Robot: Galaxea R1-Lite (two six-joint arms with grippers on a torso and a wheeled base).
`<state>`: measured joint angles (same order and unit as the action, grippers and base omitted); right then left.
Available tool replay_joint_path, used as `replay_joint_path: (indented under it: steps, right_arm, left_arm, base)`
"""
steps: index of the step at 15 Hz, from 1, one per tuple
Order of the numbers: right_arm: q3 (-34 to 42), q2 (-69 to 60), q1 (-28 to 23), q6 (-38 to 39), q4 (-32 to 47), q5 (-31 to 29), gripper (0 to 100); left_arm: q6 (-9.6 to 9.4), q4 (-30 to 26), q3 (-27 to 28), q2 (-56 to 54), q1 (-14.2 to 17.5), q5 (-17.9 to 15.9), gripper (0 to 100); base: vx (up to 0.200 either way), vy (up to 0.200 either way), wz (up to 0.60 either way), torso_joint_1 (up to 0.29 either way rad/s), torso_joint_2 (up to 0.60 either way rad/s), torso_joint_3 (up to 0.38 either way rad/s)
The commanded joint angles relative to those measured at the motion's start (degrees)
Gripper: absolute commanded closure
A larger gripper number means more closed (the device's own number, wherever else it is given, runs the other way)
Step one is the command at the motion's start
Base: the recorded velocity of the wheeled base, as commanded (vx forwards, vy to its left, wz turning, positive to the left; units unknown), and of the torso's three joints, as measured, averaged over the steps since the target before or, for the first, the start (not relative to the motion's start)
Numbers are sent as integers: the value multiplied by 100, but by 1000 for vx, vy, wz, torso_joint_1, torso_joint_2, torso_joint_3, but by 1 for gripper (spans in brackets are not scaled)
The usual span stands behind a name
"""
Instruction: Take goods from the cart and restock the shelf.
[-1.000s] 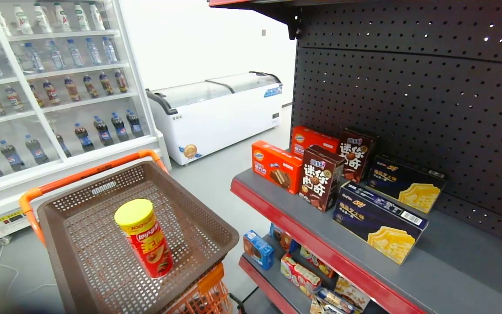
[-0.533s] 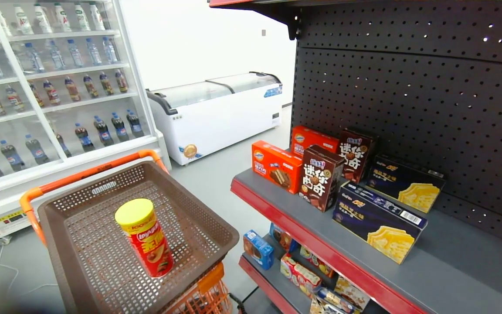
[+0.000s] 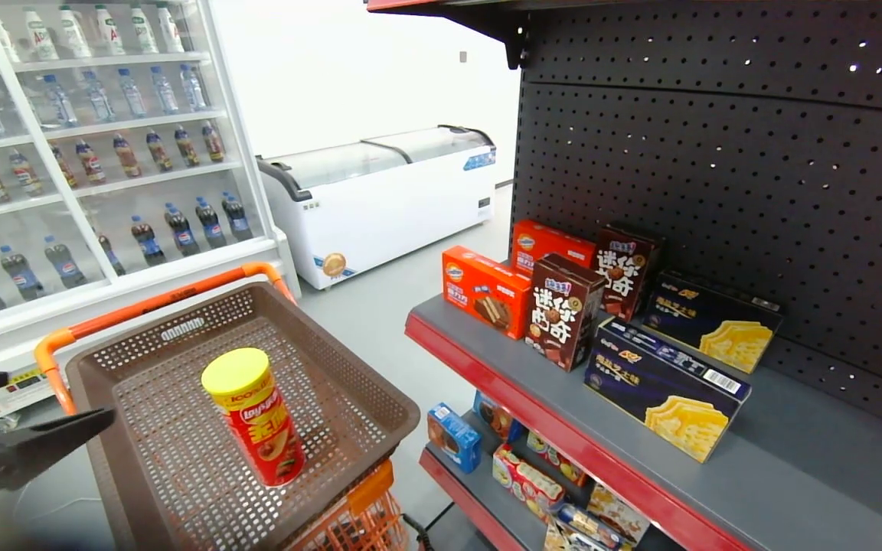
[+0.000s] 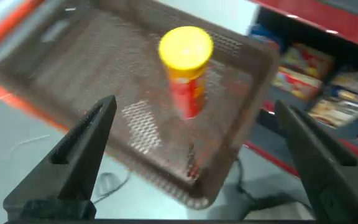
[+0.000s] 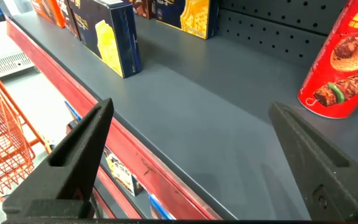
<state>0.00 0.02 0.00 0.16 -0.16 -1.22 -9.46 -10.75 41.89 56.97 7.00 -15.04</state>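
A red chips can with a yellow lid [image 3: 253,417] stands upright in the brown mesh basket [image 3: 349,367] of the orange cart. My left gripper [image 3: 58,394] is open at the basket's left rim, apart from the can. In the left wrist view the can [image 4: 186,74] sits beyond the open left gripper [image 4: 194,106]. My right gripper [image 5: 191,109] is open with nothing in it, hovering over a bare stretch of the grey shelf [image 5: 216,118]. Another red can [image 5: 344,62] stands on that shelf near the pegboard.
Orange, brown and dark blue boxes [image 3: 563,306] line the grey shelf [image 3: 487,360] with its red front edge. Small packs fill the lower shelf [image 3: 525,478]. A glass-door drinks cooler [image 3: 89,153] and a white chest freezer [image 3: 380,199] stand behind the cart.
My left gripper has come into the head view at the lower left, beside the basket. The can, the cart and the shelf goods have not moved.
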Motion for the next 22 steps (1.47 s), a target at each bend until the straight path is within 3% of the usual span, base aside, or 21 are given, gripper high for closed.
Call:
replay_joint_path:
  steps: [1,2,3,5,7,8,9,12,22]
  right_arm:
    - [0,-2,0,2,-2,-1,0]
    - [0,-2,0,2,-2,-1,0]
    - [0,-2,0,2,-2,-1,0]
    - [0,-2,0,2,-2,-1,0]
    - [0,-2,0,2,-2,-1,0]
    - [0,-2,0,2,-2,-1,0]
    - [0,-2,0,2,-2,-1,0]
    - [0,-2,0,2,-2,-1,0]
    - [0,-2,0,2,-2,-1,0]
  left_arm:
    - [-126,750,-313,1414,452,-605,0]
    - [-126,750,-313,1414,452,-605,0]
    - [-126,1998,-963,2029,733,-675,0]
    - [-126,2622,-1420,2407,724,-763,0]
    - [-126,3141,-1719,2653,698,-772,0]
    - [-126,4116,-2185,2996,566,-772,0]
    - [-126,4731,-2431,3242,531,-772,0]
    - [-126,6006,-2607,4015,346,-754,0]
    - [-135,7166,-2501,5448,-85,-737,0]
  base:
    - [0,0,0,0,0,0]
    - [0,0,0,0,0,0]
    - [0,0,0,0,0,0]
    - [0,0,0,0,0,0]
    - [0,0,0,0,0,0]
    - [0,0,0,0,0,0]
    - [0,0,0,0,0,0]
    - [0,0,0,0,0,0]
    - [0,0,0,0,0,0]
